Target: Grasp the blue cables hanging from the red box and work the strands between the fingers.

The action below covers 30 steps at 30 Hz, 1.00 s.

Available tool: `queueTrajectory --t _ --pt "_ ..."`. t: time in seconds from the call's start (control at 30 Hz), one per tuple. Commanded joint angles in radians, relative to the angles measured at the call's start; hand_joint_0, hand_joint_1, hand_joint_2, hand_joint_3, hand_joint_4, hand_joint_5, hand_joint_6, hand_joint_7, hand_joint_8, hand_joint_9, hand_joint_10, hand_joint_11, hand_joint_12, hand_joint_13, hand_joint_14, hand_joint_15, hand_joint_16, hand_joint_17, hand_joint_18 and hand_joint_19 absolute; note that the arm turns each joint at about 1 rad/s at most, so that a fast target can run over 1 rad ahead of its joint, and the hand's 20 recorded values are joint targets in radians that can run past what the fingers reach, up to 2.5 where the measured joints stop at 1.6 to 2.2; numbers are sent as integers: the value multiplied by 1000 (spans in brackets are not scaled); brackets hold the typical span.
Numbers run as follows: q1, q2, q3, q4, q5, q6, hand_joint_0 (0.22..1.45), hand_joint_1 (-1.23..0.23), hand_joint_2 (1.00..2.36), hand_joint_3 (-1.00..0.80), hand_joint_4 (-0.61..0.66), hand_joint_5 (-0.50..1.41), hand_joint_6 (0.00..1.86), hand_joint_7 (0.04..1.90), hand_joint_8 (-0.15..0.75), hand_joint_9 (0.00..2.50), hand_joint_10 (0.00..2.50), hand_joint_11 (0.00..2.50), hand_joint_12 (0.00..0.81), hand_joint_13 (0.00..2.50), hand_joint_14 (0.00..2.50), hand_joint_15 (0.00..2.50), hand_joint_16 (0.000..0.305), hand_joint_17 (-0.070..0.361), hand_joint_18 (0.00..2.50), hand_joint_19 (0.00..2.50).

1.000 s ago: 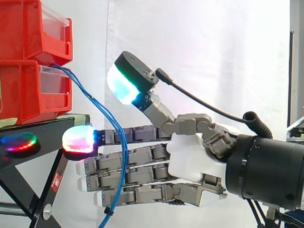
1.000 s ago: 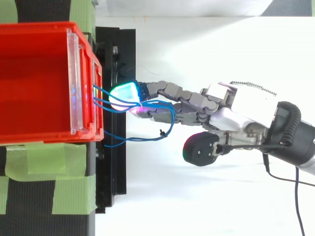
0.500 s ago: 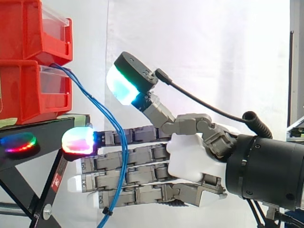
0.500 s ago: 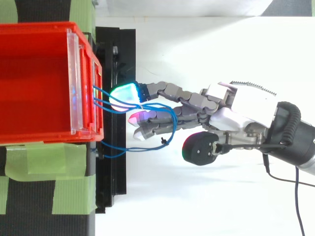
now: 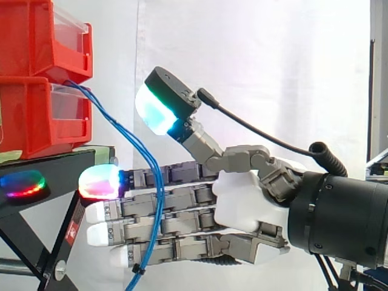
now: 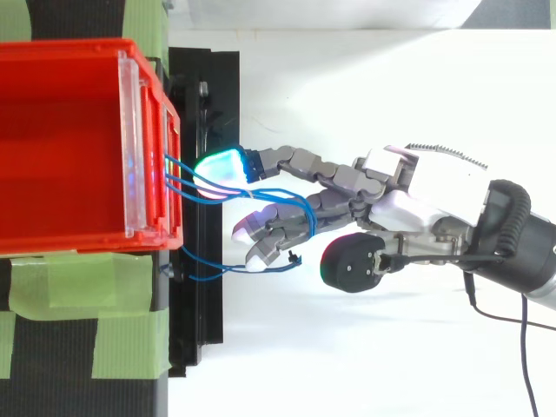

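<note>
Change since a second ago: we note the lower fingers have fanned out sideways from under the top finger; in the side view their white tips now reach farther toward the stand.
Unchanged: we find the arm, raised thumb, and top fingertip where they were.
Hand: wide; fingers straight and spread, thumb lifted well clear above them. We see nothing clamped.
Blue cables: we trace them from the front of the red box, sloping down to the hand, crossing the fingers on the camera side, and hanging below. In the top view they loop round the mid-fingers, one strand trailing back to the stand.
Cable tie: a small black band hangs just beside the lowest finger.
Top fingertip: glowing, just short of the box front, above the black stand.
Upper red bin: stacked on the box; the cables come out beneath it.
Edges: we mark the stand's front edge under the fingertips and the box's clear front lip close to the lead fingertip.
Open room: the white surface lies bare on both sides of the hand; the white curtain stands behind.
</note>
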Motion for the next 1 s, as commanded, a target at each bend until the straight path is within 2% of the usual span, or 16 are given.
queueTrajectory --t 0.0,0.23,0.53,0.73,0.87,0.97 --pt "0 0 0 0 0 0 765 -521 1000 -1000 271 -238 6 678 442 596 11 489 430 843 15 486 54 121 773 178" --pt "0 0 0 0 0 10 771 -522 1000 -1000 273 -228 6 679 446 644 12 589 428 910 15 587 55 123 835 243" --pt "0 0 0 0 0 12 774 -522 1000 -1000 280 -212 6 690 455 773 12 1008 451 1027 18 803 57 129 909 347" --pt "0 0 0 0 -2 12 776 -524 1000 -1000 286 -194 7 695 444 864 5 1316 460 1117 18 1071 62 140 992 460" --pt "0 0 0 0 -2 12 778 -526 1000 -1000 292 -181 6 701 442 901 0 1490 461 1201 9 1300 68 154 1106 672" --pt "0 0 0 0 -2 13 779 -529 1000 -1000 296 -164 7 706 435 887 208 1520 446 1253 1 1476 70 158 1175 800"
